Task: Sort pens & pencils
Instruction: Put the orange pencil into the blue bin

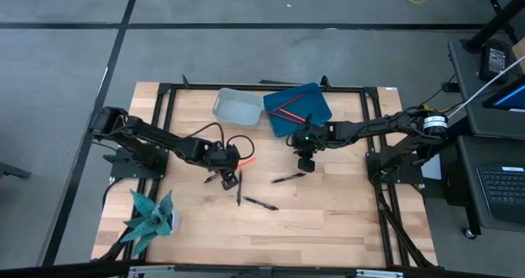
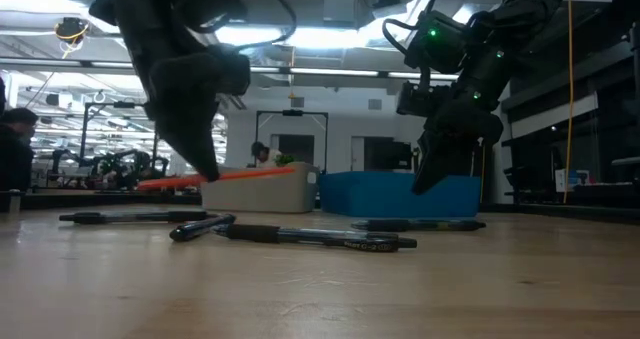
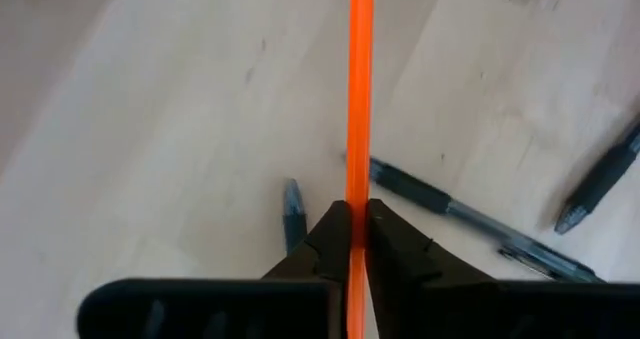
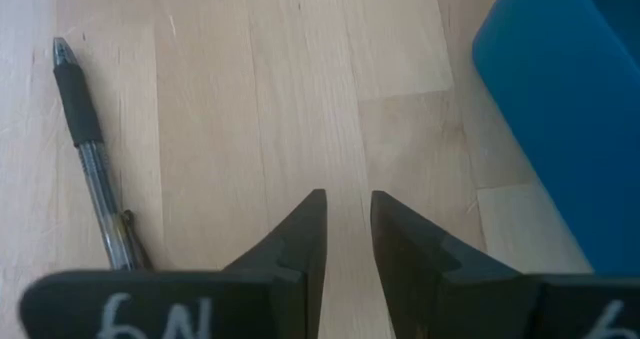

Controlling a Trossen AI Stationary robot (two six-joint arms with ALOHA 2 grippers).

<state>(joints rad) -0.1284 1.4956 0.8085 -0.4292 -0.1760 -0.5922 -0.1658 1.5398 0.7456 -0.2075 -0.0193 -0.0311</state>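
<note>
Lifting thin orange pencil (image 3: 358, 99) in pinched left gripper (image 3: 352, 241) | right gripper (image 4: 347, 241) slightly parted, empty, beside blue tray (image 1: 312, 114) | next: carry to tray

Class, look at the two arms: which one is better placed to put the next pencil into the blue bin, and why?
Probably the left. The left gripper is already shut on an orange pencil, lifted off the table. The right gripper holds nothing, though it hovers nearer the blue bin, where three pencils already lie.

Four black pens (image 1: 260, 203) are lying on the table; four pencils (image 1: 286, 111) are showing; two trays (image 1: 238, 107) are sitting.
</note>
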